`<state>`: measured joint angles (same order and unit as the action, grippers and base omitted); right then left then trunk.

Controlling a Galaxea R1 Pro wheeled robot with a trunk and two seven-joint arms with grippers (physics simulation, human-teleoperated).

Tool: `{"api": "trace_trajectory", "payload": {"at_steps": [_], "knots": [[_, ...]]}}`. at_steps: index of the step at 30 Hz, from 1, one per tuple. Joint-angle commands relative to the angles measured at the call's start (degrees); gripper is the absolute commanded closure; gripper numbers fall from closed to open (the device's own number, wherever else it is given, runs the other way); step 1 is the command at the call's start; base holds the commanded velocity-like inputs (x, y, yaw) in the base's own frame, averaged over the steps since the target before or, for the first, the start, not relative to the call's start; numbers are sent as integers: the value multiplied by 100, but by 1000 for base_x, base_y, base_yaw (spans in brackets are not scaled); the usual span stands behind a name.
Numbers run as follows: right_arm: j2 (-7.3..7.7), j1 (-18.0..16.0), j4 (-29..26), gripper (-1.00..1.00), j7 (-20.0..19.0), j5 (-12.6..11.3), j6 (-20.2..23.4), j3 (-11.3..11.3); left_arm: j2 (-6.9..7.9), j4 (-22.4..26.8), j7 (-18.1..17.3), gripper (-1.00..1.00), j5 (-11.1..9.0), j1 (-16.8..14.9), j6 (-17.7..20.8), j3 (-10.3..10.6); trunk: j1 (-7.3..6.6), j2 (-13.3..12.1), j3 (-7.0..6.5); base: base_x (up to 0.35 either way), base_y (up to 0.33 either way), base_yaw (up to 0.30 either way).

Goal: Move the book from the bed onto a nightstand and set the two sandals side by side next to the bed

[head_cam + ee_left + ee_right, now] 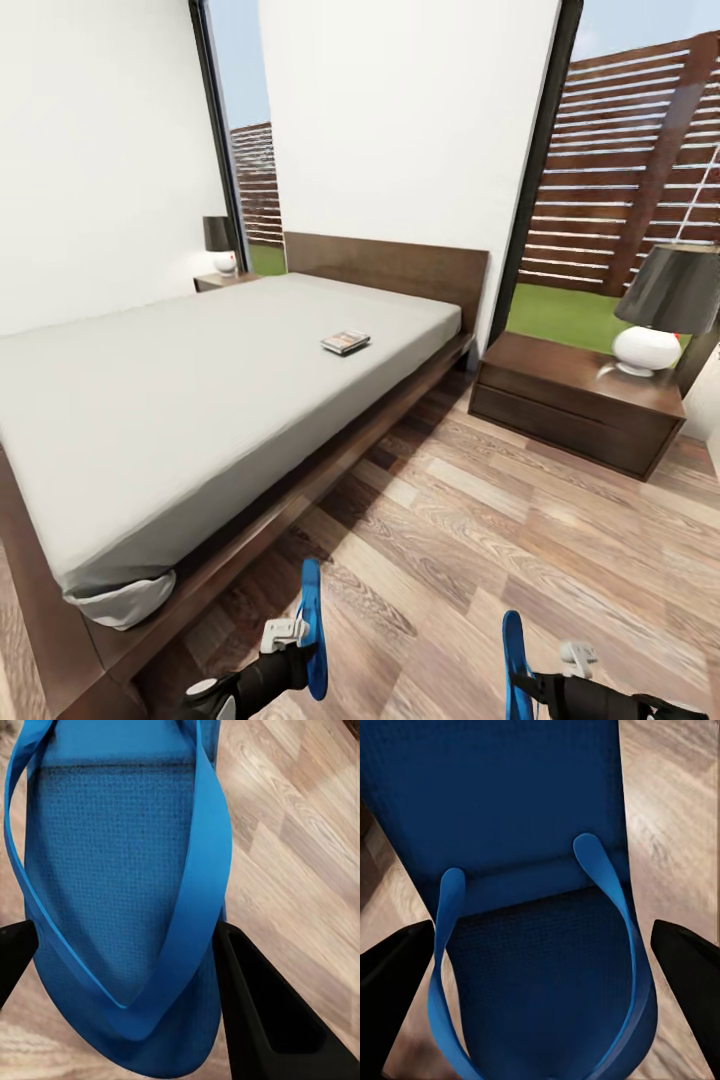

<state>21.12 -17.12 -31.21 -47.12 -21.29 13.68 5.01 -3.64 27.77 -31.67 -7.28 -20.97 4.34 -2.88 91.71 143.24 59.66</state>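
Each tool grips a sandal: left tool point(296, 650) clenched on the left sandal point(313, 625), right tool point(535, 685) on the right sandal point(516, 660). The bed point(180, 400) carries the book point(345, 342) (thin, light, probably slippery); pinch its edge. The sandals look floppy.

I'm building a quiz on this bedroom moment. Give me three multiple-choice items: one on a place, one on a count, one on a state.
1. Where is the book?
A. on the bed
B. on the floor
C. on a nightstand

2. How many lamps show in the head view?
A. one
B. two
C. three

3. What does the left gripper hold?
A. nothing
B. the book
C. a blue sandal

Key: 1 A, it lies on the mattress near the headboard. 2 B, one lamp stands on each nightstand. 3 C, the jaws flank the sandal in the left wrist view.
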Motion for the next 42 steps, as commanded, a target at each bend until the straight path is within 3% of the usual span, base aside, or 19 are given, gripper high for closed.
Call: {"api": "trace_trajectory", "payload": {"at_steps": [1, 21, 30, 42], "knots": [[7, -2, -2, 100, 6, -57, 33, 28, -5, -5, -24, 100, -27, 4, 41, -29, -4, 0, -18, 0, 0, 0], [7, -2, 439, 100, 18, -62, -5, 11, -5, -272, -16, 100, -27, 31, 32, -28, -443, -802, -377, 0, 0, -8], [7, -2, 440, 100, 18, -85, -5, 12, -5, -272, -24, 100, -36, 39, -257, -32, -443, -802, -409, 0, 0, -208], [7, -2, 441, 100, 18, -86, -7, 18, -5, -272, -30, 100, -40, 40, -293, -31, -443, -802, -475, 0, 0, -252]]}}
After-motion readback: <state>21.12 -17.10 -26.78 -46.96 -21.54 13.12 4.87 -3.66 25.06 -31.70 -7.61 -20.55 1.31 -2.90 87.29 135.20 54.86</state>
